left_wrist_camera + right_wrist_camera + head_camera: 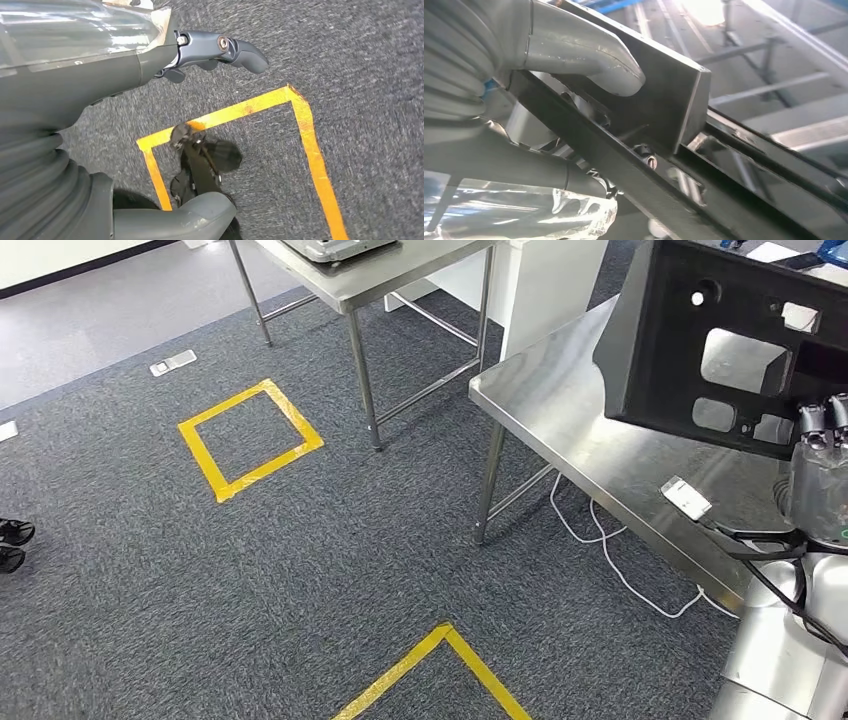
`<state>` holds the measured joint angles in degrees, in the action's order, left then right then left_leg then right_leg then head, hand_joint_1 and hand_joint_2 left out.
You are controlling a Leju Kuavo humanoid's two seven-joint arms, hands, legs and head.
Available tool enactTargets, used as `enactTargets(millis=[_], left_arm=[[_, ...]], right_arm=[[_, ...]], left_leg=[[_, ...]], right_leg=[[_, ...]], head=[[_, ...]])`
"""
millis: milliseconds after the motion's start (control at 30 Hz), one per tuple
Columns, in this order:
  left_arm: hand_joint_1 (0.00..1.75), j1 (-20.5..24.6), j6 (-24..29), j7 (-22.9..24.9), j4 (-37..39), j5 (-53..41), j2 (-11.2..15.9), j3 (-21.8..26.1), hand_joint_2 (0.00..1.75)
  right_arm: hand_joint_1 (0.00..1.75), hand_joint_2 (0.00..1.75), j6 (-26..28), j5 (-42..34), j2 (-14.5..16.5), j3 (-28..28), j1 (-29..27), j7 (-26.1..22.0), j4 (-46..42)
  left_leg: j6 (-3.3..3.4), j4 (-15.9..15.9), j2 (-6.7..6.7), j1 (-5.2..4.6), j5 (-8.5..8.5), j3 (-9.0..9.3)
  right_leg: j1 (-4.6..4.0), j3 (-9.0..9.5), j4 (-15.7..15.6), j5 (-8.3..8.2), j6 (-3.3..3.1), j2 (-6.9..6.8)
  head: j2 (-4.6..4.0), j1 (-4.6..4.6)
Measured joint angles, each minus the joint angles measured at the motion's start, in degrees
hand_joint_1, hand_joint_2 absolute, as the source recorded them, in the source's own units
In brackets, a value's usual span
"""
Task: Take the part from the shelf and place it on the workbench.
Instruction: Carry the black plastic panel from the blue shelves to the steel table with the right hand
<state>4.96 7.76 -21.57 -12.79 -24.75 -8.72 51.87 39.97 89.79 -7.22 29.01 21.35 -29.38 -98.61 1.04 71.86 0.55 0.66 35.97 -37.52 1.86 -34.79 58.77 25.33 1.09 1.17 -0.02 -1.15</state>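
Part held above worktop, over its right side, in right hand. Small device on worktop nr front edge. 2nd table behind-left.

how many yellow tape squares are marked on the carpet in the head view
2. One full yellow square lies on the carpet left of the steel tables. The corner of a second shows at the bottom edge, the rest cut off. More may lie outside the picture.
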Motion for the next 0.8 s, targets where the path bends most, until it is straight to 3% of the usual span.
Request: enactTargets(millis=[33, 67, 100, 167, 233, 267, 333, 400, 467, 533, 567, 600, 633, 700, 733, 800], left_arm=[[0.00, 0.0, 0.3, -0.2, 0.0, -0.3, 0.0, -0.1, 1.75], [0.00, -0.1, 0.6, -0.4, 0.0, -0.5, 0.0, -0.2, 1.75], [0.00, -0.1, 0.8, -0.7, 0.0, -0.8, 0.0, -0.3, 1.75], [0.00, -0.1, 0.9, -1.3, 0.0, -1.0, 0.0, -0.5, 1.75], [0.00, -0.1, 0.8, -1.5, 0.0, -1.2, 0.1, -0.5, 1.75], [0.00, -0.1, 0.7, -1.5, 0.0, -1.3, 0.1, -0.5, 1.75], [0.00, 0.0, 0.7, -1.4, 0.0, -1.4, 0.1, -0.5, 1.75], [0.00, 0.1, 0.6, -1.3, 0.0, -1.5, 0.0, -0.6, 1.75], [0.00, -0.1, 0.1, -1.3, 0.0, -1.4, 0.0, -0.6, 1.75], [0.00, -0.2, -0.5, -1.4, 0.0, -1.2, 0.0, -0.6, 1.75], [0.00, -0.3, -0.9, -1.5, 0.0, -1.1, 0.0, -0.6, 1.75], [0.00, -0.3, -1.3, -1.6, 0.0, -1.0, 0.0, -0.6, 1.75], [0.00, -0.2, -1.7, -1.8, 0.0, -0.8, 0.0, -0.6, 1.75], [0.00, -0.2, -2.2, -2.0, 0.0, -0.6, 0.0, -0.5, 1.75], [0.00, -0.2, -2.3, -2.1, 0.0, -0.5, 0.0, -0.5, 1.75], [0.00, -0.1, -2.3, -2.2, -0.1, -0.5, 0.1, -0.5, 1.75]], right_arm=[[1.75, 1.75, 0.0, 0.0, -0.6, -0.6, -0.2, 1.7, 0.4], [1.75, 1.75, 0.0, 0.0, -1.4, -1.2, -0.4, 3.4, 0.8], [1.75, 1.75, 0.0, 0.0, -2.1, -1.9, -0.6, 5.2, 1.2], [1.75, 1.75, 0.0, 0.0, -3.7, -3.5, -0.8, 8.2, 1.8], [1.75, 1.75, 0.0, 0.0, -5.1, -5.2, -0.9, 10.5, 2.4], [1.75, 1.75, 0.0, 0.1, -5.8, -6.0, -1.1, 11.5, 2.6], [1.75, 1.75, 0.0, 0.1, -7.3, -7.4, -1.4, 13.6, 3.2], [1.75, 1.75, 0.0, 0.1, -8.9, -8.7, -1.4, 15.7, 3.7], [1.75, 1.75, 0.0, 0.1, -10.3, -10.2, -1.2, 18.0, 4.4], [1.75, 1.75, 0.0, 0.1, -11.8, -12.3, -1.1, 21.0, 5.4], [1.75, 1.75, 0.0, 0.1, -12.9, -13.6, -1.0, 23.5, 6.1], [1.75, 1.75, 0.0, 0.1, -14.2, -15.4, -0.6, 26.9, 6.9], [1.75, 1.75, 0.0, 0.1, -15.8, -17.6, 0.1, 31.0, 7.8], [1.75, 1.75, 0.0, 0.1, -19.3, -23.2, 2.1, 39.1, 9.6], [1.75, 1.75, 0.0, 0.1, -21.0, -26.1, 3.2, 42.4, 10.5], [1.75, 1.75, 0.0, 0.1, -23.8, -32.2, 5.4, 49.6, 12.3]], left_leg=[[0.13, 2.3, -0.33, -0.02, 0.53, -1.13], [0.41, 2.4, -0.52, -0.04, -0.09, -1.28], [0.82, 0.4, -0.86, -0.09, -1.72, -0.33], [1.91, -7.2, -3.20, -0.22, -5.53, 3.44], [2.69, -12.2, -5.18, -0.52, -7.24, 5.87], [2.88, -12.7, -5.26, -0.72, -7.24, 6.12], [3.15, -13.7, -3.82, -0.93, -8.02, 6.34], [3.48, -15.4, -2.27, -0.80, -9.20, 6.73], [3.65, -16.2, -0.60, -0.76, -9.77, 6.74], [3.61, -16.2, 1.10, -0.80, -9.84, 6.41], [3.53, -16.1, 1.90, -0.78, -9.85, 6.27], [3.39, -15.9, 2.65, -0.73, -9.81, 6.11], [3.12, -15.5, 3.39, -0.67, -9.65, 5.94], [2.28, -14.4, 4.77, -0.84, -9.09, 5.49], [1.85, -13.9, 5.33, -1.01, -8.81, 5.32], [1.37, -13.5, 6.39, -1.22, -8.54, 5.11]], right_leg=[[-0.18, -0.14, 0.0, -0.12, -0.16, 0.73], [-0.35, -0.23, 0.0, -0.22, -0.29, 1.47], [-0.48, -0.26, 0.0, -0.32, -0.34, 2.23], [-0.60, -0.30, 0.0, -0.58, -0.25, 3.63], [-0.45, -0.48, -0.1, -0.95, 0.17, 4.89], [-0.27, -0.65, -0.2, -1.19, 0.54, 5.50], [-0.16, -1.13, -0.5, -1.68, 1.30, 6.03], [-0.55, -2.58, 1.4, -0.60, 1.23, 3.45], [-0.65, -5.53, 7.6, 2.58, 0.66, 0.34], [-0.31, -7.98, 13.9, 4.97, 0.95, -0.43], [-0.11, -7.92, 14.5, 5.08, 1.47, -0.61], [0.13, -6.62, 12.8, 4.38, 2.18, -0.96], [0.39, -4.18, 9.0, 3.10, 2.96, -1.78], [0.39, 0.08, 1.8, 1.37, 3.61, -4.06], [0.27, 1.12, 0.0, 1.03, 3.36, -4.65], [0.08, 1.12, -0.2, 0.84, 2.45, -4.00]], head=[[0.00, 0.01], [0.00, 0.00], [0.00, 0.02], [0.00, 0.07], [0.00, 0.06], [0.00, 0.05], [0.01, -0.03], [0.01, 0.21], [0.01, 0.60], [0.00, 0.83], [0.00, 0.84], [0.00, 0.86], [0.00, 0.87], [0.00, 0.97], [0.00, 0.96], [0.01, 0.77]])
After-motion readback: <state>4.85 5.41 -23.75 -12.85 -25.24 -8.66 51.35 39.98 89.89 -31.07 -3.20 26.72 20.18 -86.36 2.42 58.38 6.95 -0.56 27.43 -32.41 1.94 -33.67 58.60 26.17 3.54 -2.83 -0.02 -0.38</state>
